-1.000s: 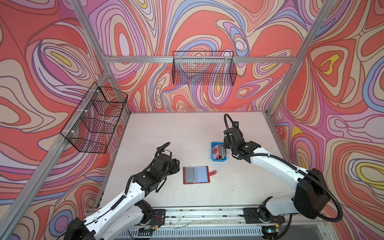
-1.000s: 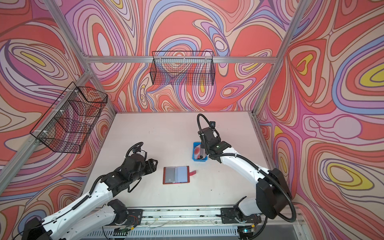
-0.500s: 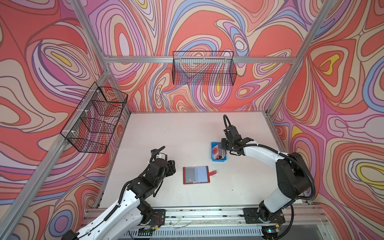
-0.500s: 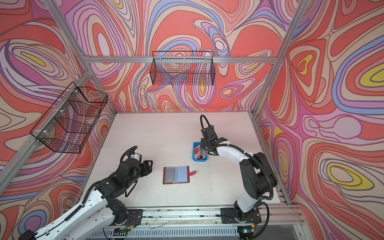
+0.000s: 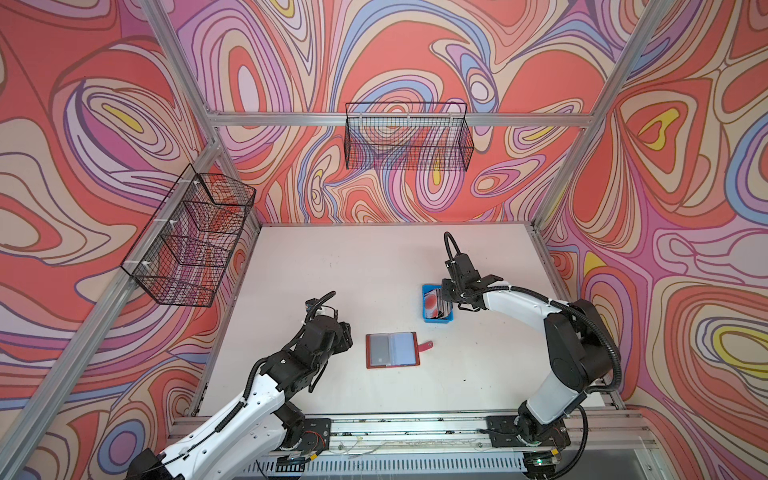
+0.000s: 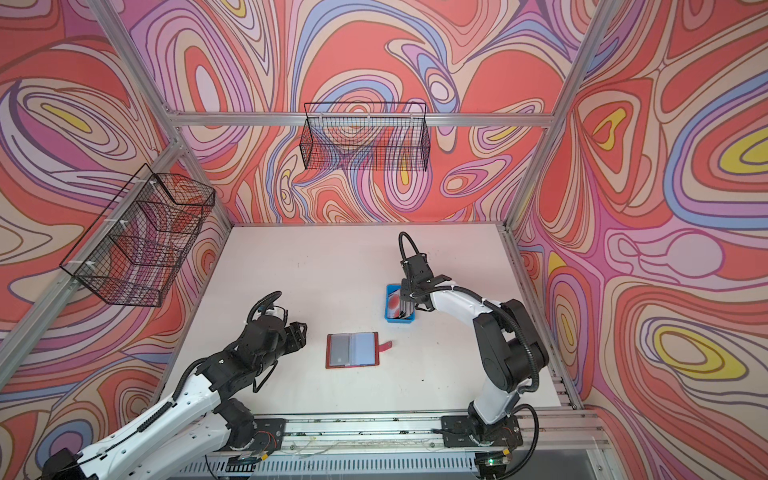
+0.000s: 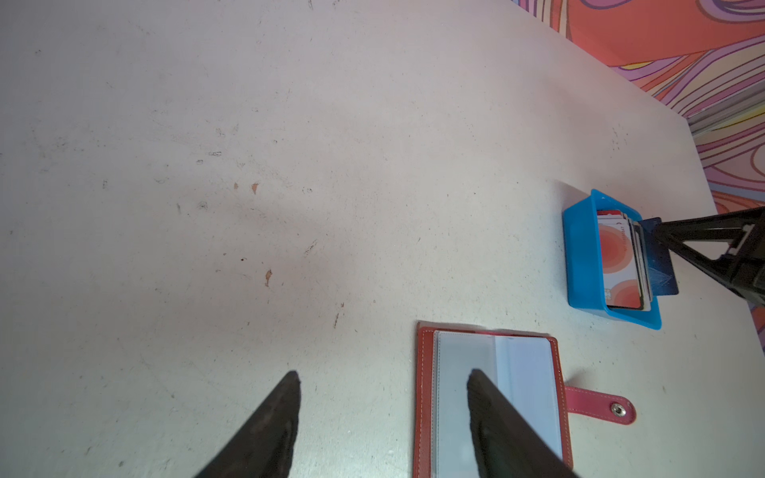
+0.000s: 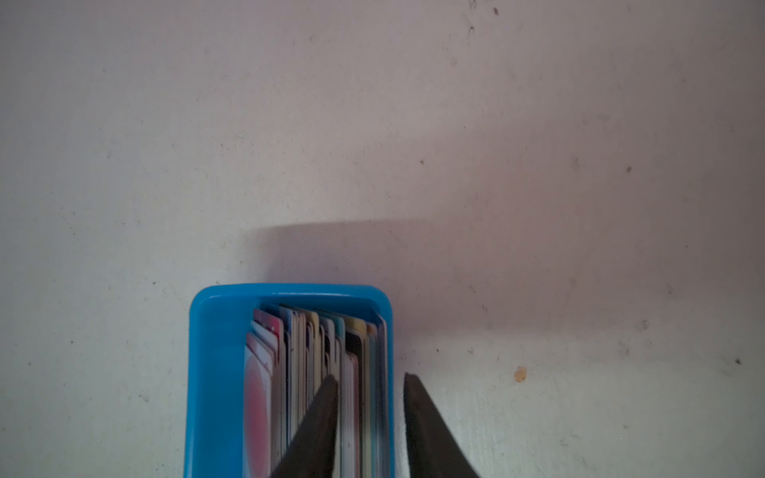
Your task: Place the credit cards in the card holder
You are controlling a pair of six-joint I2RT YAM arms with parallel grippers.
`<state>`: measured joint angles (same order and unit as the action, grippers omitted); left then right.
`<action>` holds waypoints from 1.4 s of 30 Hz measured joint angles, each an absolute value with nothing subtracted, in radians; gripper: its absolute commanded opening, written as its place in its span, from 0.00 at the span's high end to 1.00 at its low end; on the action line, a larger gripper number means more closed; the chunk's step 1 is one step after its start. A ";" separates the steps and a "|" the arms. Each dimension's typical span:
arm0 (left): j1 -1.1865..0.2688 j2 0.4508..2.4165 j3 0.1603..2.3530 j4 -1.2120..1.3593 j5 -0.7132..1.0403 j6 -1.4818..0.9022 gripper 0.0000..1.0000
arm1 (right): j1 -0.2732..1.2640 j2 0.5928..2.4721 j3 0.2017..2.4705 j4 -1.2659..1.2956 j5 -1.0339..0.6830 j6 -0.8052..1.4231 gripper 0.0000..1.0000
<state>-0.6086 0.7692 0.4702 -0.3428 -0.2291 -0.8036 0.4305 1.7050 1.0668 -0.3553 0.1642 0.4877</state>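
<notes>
Here, the right tool (image 8: 369,377) straddles credit cards (image 8: 298,351) in the blue tray (image 8: 215,372), grip uncertain, apparently to pull one; the left tool (image 7: 383,373) hovers released beside the card holder (image 7: 521,372).

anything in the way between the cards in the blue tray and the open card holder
Nothing visible: only bare table lies between the blue tray holding the credit cards and the card holder. The left gripper sits at its opposite side.
</notes>
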 measured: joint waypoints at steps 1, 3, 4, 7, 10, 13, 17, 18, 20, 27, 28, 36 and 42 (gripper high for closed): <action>-0.609 0.769 0.470 -0.343 -0.229 -0.804 0.34 | 0.430 1.707 1.067 -0.356 0.163 0.489 0.77; -0.609 0.769 0.470 -0.343 -0.229 -0.804 0.34 | 0.430 1.710 1.067 -0.356 0.161 0.490 0.79; -0.609 0.769 0.470 -0.343 -0.229 -0.804 0.34 | 0.429 1.711 1.067 -0.356 0.160 0.491 0.79; -0.609 0.769 0.470 -0.343 -0.229 -0.804 0.34 | 0.427 1.711 1.067 -0.356 0.158 0.490 0.83; -0.609 0.769 0.470 -0.343 -0.229 -0.804 0.34 | 0.426 1.711 1.067 -0.356 0.156 0.491 0.88; -0.609 0.770 0.470 -0.343 -0.229 -0.804 0.34 | 0.426 1.711 1.067 -0.355 0.156 0.491 0.90; -0.609 0.775 0.470 -0.343 -0.229 -0.804 0.34 | 0.425 1.711 1.067 -0.356 0.156 0.491 0.91; -0.609 0.775 0.470 -0.342 -0.229 -0.804 0.34 | 0.425 1.711 1.067 -0.356 0.156 0.491 0.91; -0.609 0.775 0.470 -0.342 -0.229 -0.804 0.34 | 0.425 1.712 1.067 -0.355 0.156 0.491 0.91; -0.609 0.775 0.470 -0.342 -0.228 -0.804 0.34 | 0.424 1.731 1.070 -0.355 0.153 0.491 0.97; -0.609 0.775 0.470 -0.342 -0.228 -0.804 0.34 | 0.423 1.731 1.071 -0.355 0.151 0.490 0.99; -0.609 0.775 0.470 -0.342 -0.228 -0.804 0.34 | 0.418 1.720 1.072 -0.355 0.145 0.491 1.00; -0.609 0.775 0.470 -0.342 -0.225 -0.804 0.34 | 0.417 1.642 1.044 -0.340 0.145 0.491 1.00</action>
